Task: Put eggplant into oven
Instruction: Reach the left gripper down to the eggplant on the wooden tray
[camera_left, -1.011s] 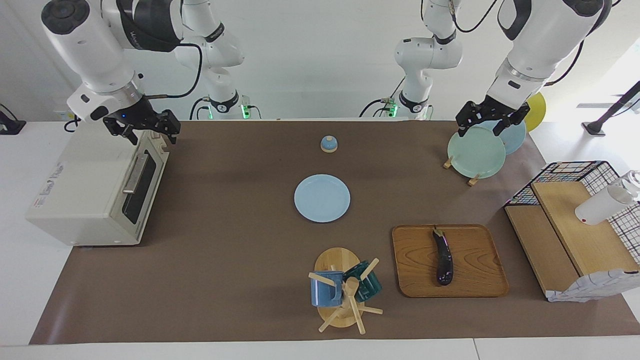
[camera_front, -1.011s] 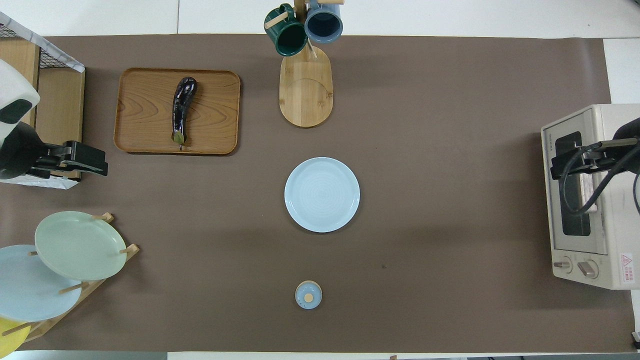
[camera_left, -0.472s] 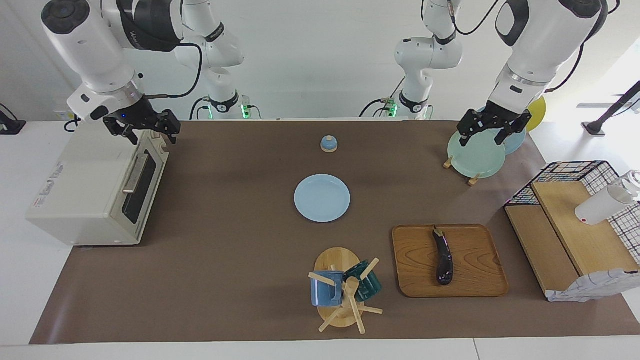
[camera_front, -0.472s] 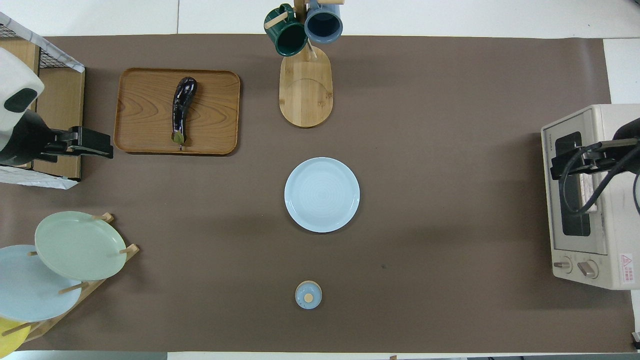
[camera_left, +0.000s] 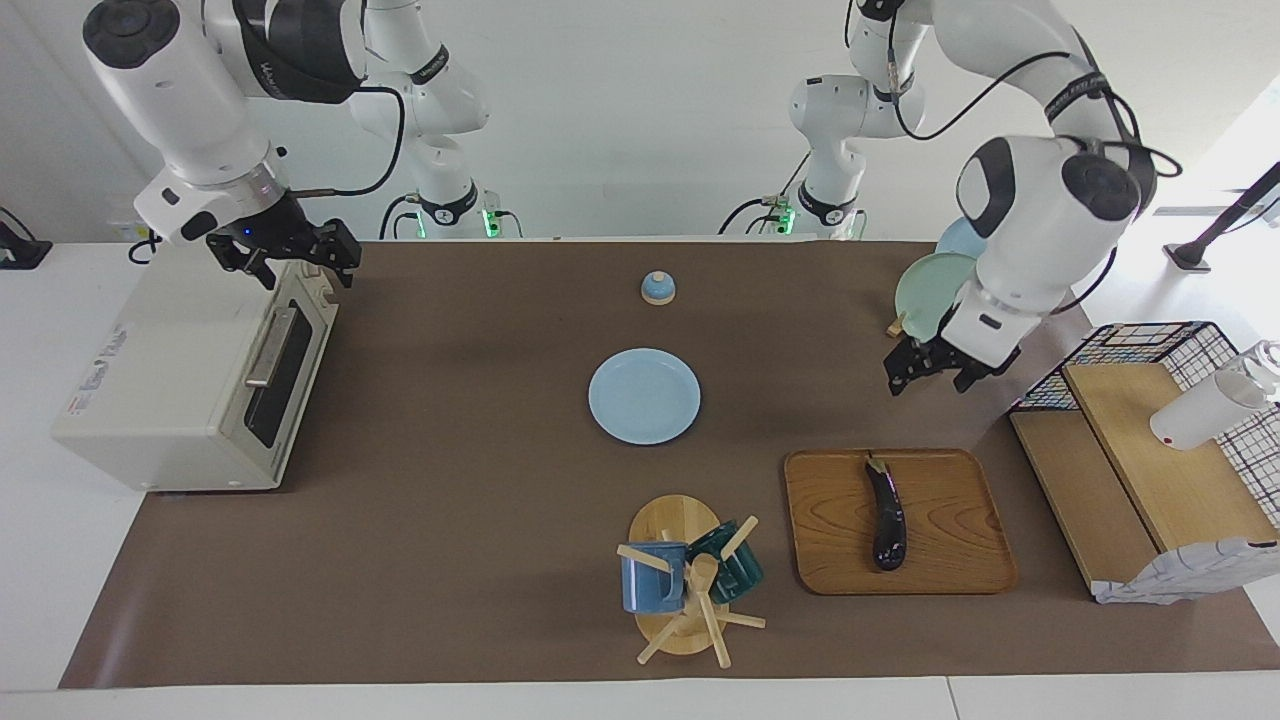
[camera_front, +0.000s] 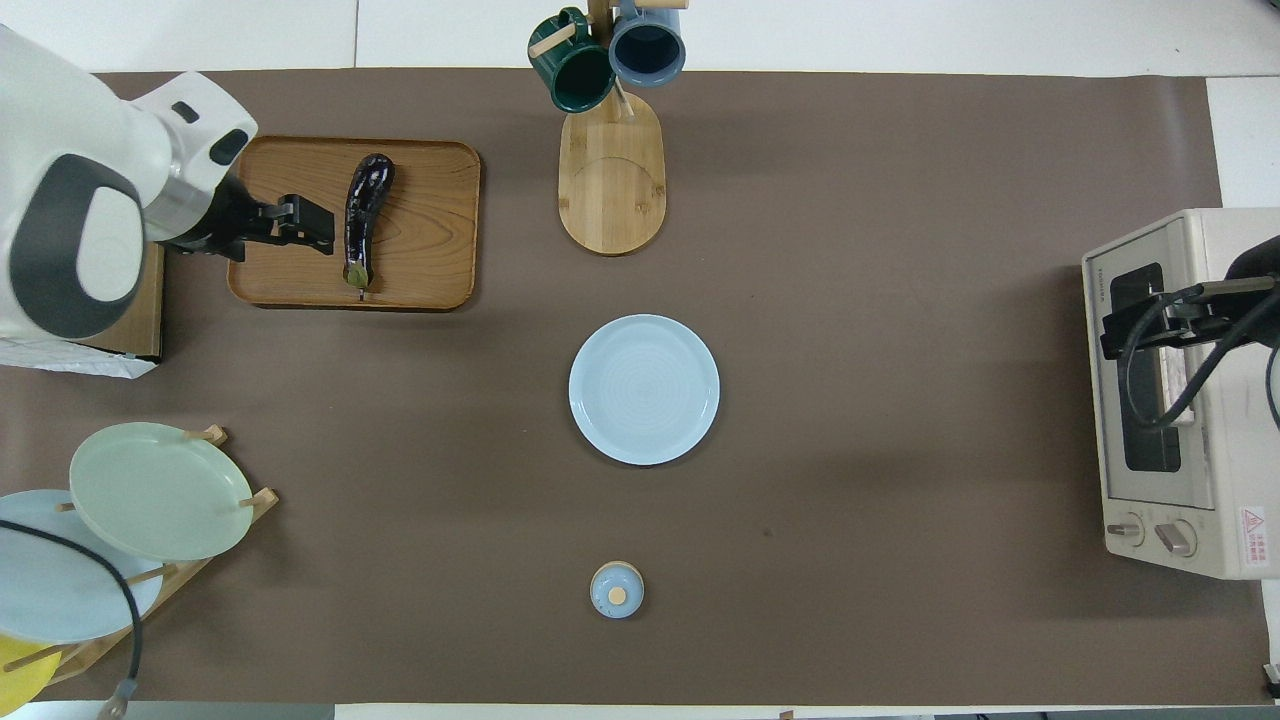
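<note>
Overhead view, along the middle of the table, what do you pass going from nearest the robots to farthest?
Small blue lidded knob → light blue plate → wooden mug stand base → green mug and blue mug side by side.

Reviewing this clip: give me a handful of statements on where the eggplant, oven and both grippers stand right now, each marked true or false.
1. The eggplant lies on the wooden tray. True.
2. The oven door is open. False: the door is shut, its bar handle up against the front.
3. The left gripper holds the eggplant. False: it hangs in the air over the tray, near the eggplant, with nothing between its fingers.
4. The right gripper is over the oven's top front edge. True.
5. The light blue plate at the middle of the table carries the eggplant. False: the plate is bare.
</note>
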